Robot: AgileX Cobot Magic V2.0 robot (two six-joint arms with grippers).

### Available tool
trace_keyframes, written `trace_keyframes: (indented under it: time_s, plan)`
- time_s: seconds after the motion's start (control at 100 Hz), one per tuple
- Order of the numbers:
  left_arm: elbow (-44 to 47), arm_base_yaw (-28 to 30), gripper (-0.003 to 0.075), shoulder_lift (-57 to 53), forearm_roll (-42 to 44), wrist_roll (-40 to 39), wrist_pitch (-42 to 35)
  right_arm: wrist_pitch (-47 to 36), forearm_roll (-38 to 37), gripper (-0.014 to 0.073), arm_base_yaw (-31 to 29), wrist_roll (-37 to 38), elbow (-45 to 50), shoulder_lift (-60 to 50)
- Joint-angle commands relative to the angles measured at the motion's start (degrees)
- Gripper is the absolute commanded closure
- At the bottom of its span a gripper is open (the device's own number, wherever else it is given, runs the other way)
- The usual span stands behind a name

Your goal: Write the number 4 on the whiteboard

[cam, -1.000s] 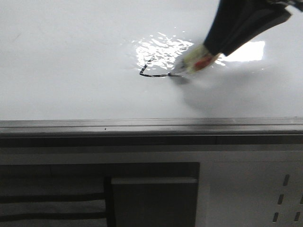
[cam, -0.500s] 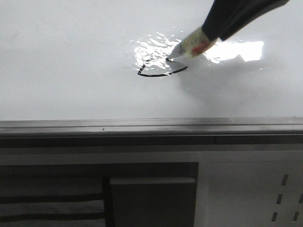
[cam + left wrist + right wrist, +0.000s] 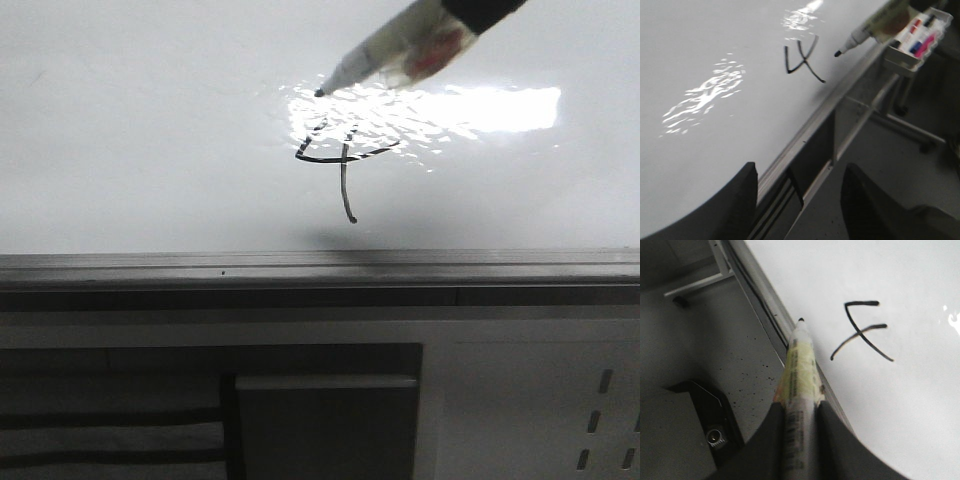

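1. I see the number 4 [image 3: 340,160] drawn in thin black line on the whiteboard [image 3: 150,150], partly inside the bright rippled reflection; its open top sits in the glare and its long tail runs down toward the grey rim [image 3: 320,262] nearest the robot.
2. In the right wrist view the stroke crossing and the tail show clearly (the digit appears sideways there) [image 3: 862,330]; the left wrist view shows it too [image 3: 801,59].
3. The marker [image 3: 400,52] hangs above the digit; its black tip is off the board, near the top of the 4.
4. My right gripper [image 3: 799,420] is clamped on the marker barrel, one dark finger on each side of the yellowish label.
5. My left gripper [image 3: 799,200] hangs over the board's edge with its fingers spread apart and nothing between them.
6. Past the board edge, the left wrist view shows a small tray of coloured markers [image 3: 917,37]; below the rim in front I see a dark panel [image 3: 320,410].
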Motion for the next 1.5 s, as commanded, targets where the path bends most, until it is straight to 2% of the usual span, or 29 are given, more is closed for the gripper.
trace_keyframes:
  time_s: [0.0, 0.16, 0.28, 0.39, 0.57, 0.89, 0.96, 1.15, 1.29, 1.39, 1.49]
  plan:
    - [-4.5, -3.8, 0.0365, 5.6, -3.1, 4.6, -0.1, -1.6, 0.8, 0.0647, 1.6, -7.7, -1.9, -3.7]
    - [-10.3, -12.0, 0.0365, 14.9, -3.1, 11.0, -3.1, -1.3, 0.7, 0.0647, 3.0, -15.6, -1.9, -6.1]
    - [-14.4, -16.8, 0.0365, 21.2, -3.0, 14.5, -7.4, -1.3, -0.7, 0.0647, 3.0, -16.1, -1.9, -6.2]
    - [-18.3, -19.6, 0.0365, 25.2, -3.0, 16.3, -7.9, -0.5, -1.4, 0.0647, 3.0, -16.1, -1.9, -6.0]
    - [-22.2, -21.8, 0.0365, 29.2, -2.2, 17.2, -8.0, -0.4, -1.5, 0.0647, 3.0, -16.1, -1.9, -6.0]
    - [-22.8, -23.9, 0.0374, 29.4, -1.8, 19.4, -6.7, -0.4, -1.7, 0.0647, 3.0, -16.1, -1.9, -5.7]
    - [-22.8, -24.6, 0.0411, 29.4, -1.6, 20.3, -6.7, -0.3, -1.7, 0.0647, 3.0, -16.1, -1.9, -5.7]
    - [-22.8, -24.6, 0.0589, 29.4, -1.6, 20.3, -6.8, -0.4, -1.7, 0.0647, 3.0, -16.0, -1.9, -5.7]
    - [-22.8, -24.6, 0.0685, 29.4, -1.8, 20.3, -6.9, 0.0, -1.7, 0.0647, 3.0, -16.0, -1.9, -5.7]
    - [-22.8, -24.6, 0.0735, 29.4, -1.8, 20.3, -6.9, 0.5, -1.7, 0.0647, 3.0, -16.0, -1.9, -5.7]
    - [-22.8, -24.6, 0.0741, 29.4, -1.8, 20.3, -6.9, 0.6, -1.7, 0.0642, 3.0, -16.0, -1.9, -5.7]
